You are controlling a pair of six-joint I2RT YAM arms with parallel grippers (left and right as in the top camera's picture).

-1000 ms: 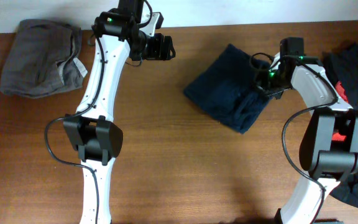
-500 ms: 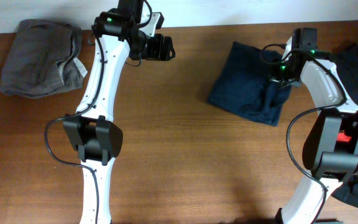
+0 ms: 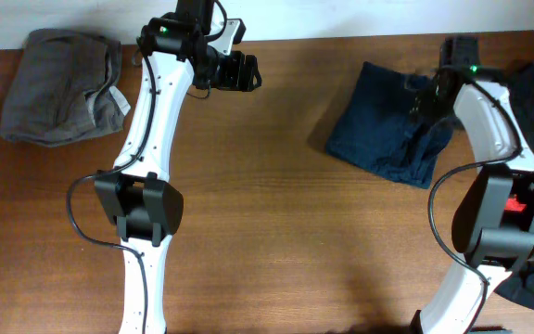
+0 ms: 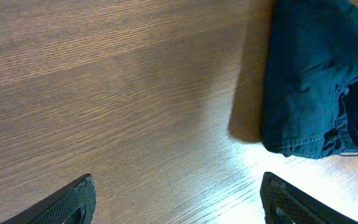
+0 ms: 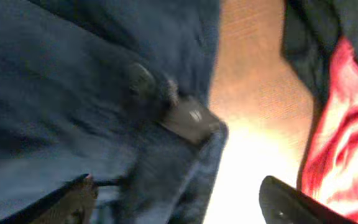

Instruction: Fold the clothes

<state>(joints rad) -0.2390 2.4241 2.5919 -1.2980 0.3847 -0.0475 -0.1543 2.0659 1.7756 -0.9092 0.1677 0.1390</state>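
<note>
The clothes lie in three places. A folded dark navy garment [image 3: 387,130] rests on the table at right, also seen in the left wrist view [image 4: 316,81] and filling the right wrist view [image 5: 73,74]. My right gripper [image 3: 431,97] hovers over its right edge, jaws wide apart [image 5: 179,202], nothing pinched between them. A grey-olive garment [image 3: 58,83] sits folded at the far left. My left gripper [image 3: 239,71] hangs open over bare wood [image 4: 176,205], well left of the navy garment.
A heap of black cloth [image 3: 531,93] with red cloth [image 3: 527,199] lies at the table's right edge, close beside the navy garment; the red cloth [image 5: 340,143] shows in the right wrist view. The wooden table [image 3: 276,232] spans the view. A white wall borders the back.
The right gripper dragged the navy garment right and toward the back, then opened and let it go. The left arm has not moved.
</note>
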